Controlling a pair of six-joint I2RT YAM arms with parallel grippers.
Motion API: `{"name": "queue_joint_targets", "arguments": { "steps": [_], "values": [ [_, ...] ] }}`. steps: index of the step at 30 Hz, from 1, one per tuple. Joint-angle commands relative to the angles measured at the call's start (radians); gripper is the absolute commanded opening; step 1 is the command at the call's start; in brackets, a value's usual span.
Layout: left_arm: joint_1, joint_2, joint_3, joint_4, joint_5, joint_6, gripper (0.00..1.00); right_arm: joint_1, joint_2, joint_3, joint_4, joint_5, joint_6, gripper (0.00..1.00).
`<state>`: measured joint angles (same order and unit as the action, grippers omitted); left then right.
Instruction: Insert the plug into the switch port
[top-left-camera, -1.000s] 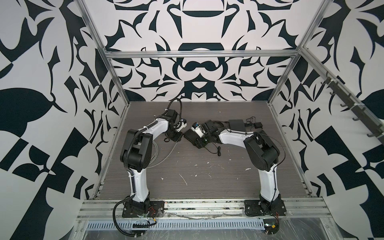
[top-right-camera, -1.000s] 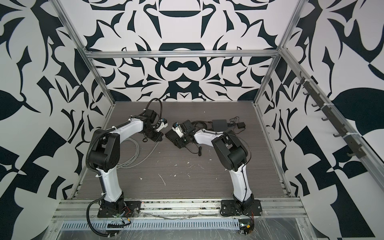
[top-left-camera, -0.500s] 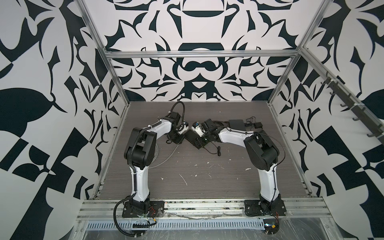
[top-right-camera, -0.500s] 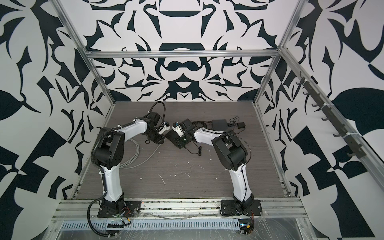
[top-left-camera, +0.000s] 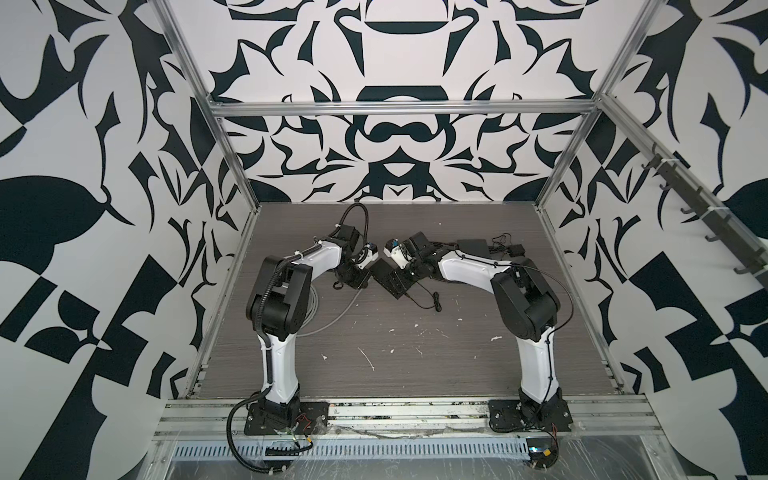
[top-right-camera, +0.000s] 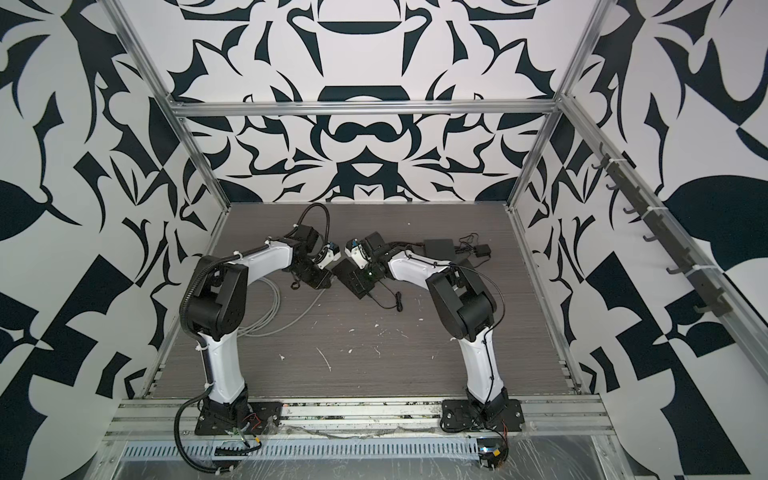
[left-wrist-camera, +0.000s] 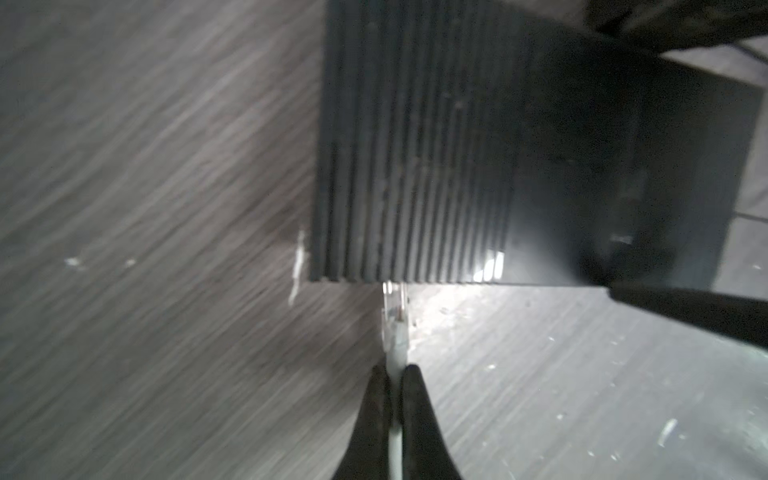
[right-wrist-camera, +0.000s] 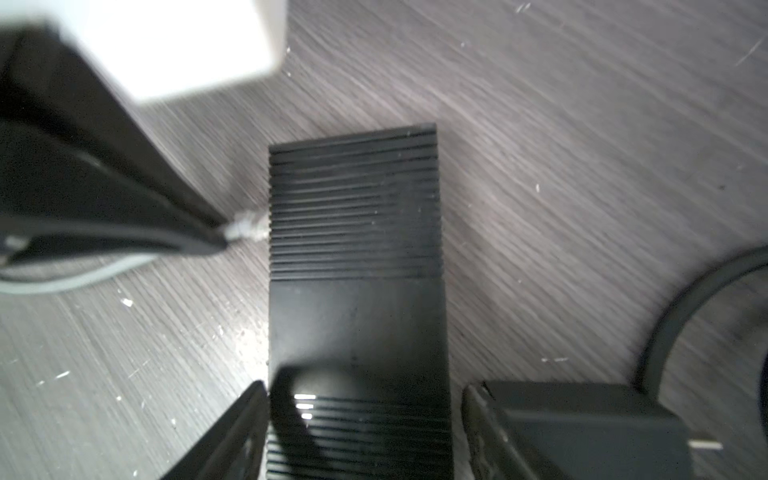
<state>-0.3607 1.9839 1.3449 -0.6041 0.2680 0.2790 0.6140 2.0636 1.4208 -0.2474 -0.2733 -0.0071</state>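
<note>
In a top view, left gripper (top-left-camera: 362, 277) and right gripper (top-left-camera: 410, 274) meet at the switch (top-left-camera: 390, 284), frame centre. Left wrist: left gripper clenched on the plug (left-wrist-camera: 394, 320), its tip touching the switch's edge. Right wrist: right gripper spread, straddling the switch.

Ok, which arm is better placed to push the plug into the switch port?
Left. The left gripper is shut on the plug, its tip at the switch edge. The right gripper only straddles the switch, jaws apart, holding no plug.
</note>
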Motion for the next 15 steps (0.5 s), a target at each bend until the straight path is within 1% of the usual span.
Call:
{"name": "queue_joint_targets", "arguments": {
  "steps": [1,4,7,10,12,14,15],
  "values": [
    [0.012,-0.075,-0.03,-0.015,0.099,-0.015,0.0,-0.01,-0.059,-0.001,0.011,-0.019,0.002,0.76],
    [0.024,-0.128,-0.056,-0.007,0.155,-0.01,0.0,-0.023,-0.102,-0.024,0.019,-0.059,-0.001,0.74],
    [0.03,-0.159,-0.069,0.009,0.233,0.011,0.0,-0.056,-0.148,-0.057,0.046,-0.153,0.026,0.67],
    [0.029,-0.165,-0.061,0.015,0.315,0.029,0.0,-0.099,-0.203,-0.123,0.148,-0.27,0.106,0.58],
    [0.026,-0.168,-0.059,0.029,0.364,0.038,0.0,-0.12,-0.235,-0.172,0.219,-0.347,0.145,0.57],
    [0.02,-0.169,-0.059,0.041,0.411,0.046,0.0,-0.131,-0.261,-0.205,0.25,-0.423,0.141,0.57],
    [0.018,-0.171,-0.06,0.042,0.428,0.052,0.0,-0.136,-0.271,-0.219,0.259,-0.443,0.136,0.57]
  ]
}}
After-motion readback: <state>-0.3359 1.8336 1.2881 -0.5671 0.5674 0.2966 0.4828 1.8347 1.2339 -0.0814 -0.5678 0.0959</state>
